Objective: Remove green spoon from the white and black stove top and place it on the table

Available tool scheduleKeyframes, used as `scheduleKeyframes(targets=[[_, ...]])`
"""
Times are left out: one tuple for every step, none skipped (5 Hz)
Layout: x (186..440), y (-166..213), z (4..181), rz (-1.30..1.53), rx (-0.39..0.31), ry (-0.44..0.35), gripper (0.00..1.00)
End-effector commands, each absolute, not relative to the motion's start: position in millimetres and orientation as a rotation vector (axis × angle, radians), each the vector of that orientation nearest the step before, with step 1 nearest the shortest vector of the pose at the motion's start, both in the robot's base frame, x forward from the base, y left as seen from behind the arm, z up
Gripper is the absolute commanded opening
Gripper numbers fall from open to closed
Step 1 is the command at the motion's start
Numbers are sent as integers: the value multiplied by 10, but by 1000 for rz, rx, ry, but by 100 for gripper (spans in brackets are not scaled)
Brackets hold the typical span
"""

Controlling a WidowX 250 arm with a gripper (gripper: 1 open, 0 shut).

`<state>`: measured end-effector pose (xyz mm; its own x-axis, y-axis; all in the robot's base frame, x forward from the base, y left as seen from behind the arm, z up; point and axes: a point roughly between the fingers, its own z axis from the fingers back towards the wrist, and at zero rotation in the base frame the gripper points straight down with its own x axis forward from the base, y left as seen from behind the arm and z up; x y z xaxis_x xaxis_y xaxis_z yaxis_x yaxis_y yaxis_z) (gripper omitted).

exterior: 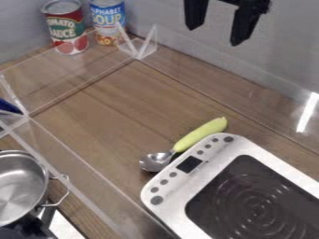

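Note:
The green spoon (188,142) lies flat on the table (125,103), just beyond the far left edge of the white and black stove top (237,191). Its metal bowl points to the lower left and its yellow-green handle runs up to the right, beside the stove's white rim. My gripper (219,21) hangs high at the top edge of the view, well above and behind the spoon. It is open, its two dark fingers spread with nothing between them. Its upper part is cut off by the frame.
Two cans (65,26) stand at the back left behind a clear plastic barrier (134,45). A steel pot (18,191) sits at the lower left. A clear plastic sheet edge (305,110) shows at the right.

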<state>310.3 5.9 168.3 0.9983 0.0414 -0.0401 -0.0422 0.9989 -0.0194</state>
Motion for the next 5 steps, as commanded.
scheduleKeyframes(targets=[[3075, -49, 1833, 26, -31, -8, 100], [3036, -97, 1831, 18, -43, 1, 100], [3041, -79, 1824, 17, -53, 6, 100], [3059, -43, 1811, 19, -57, 11, 100], [3078, -2, 1798, 21, -59, 17, 100]])
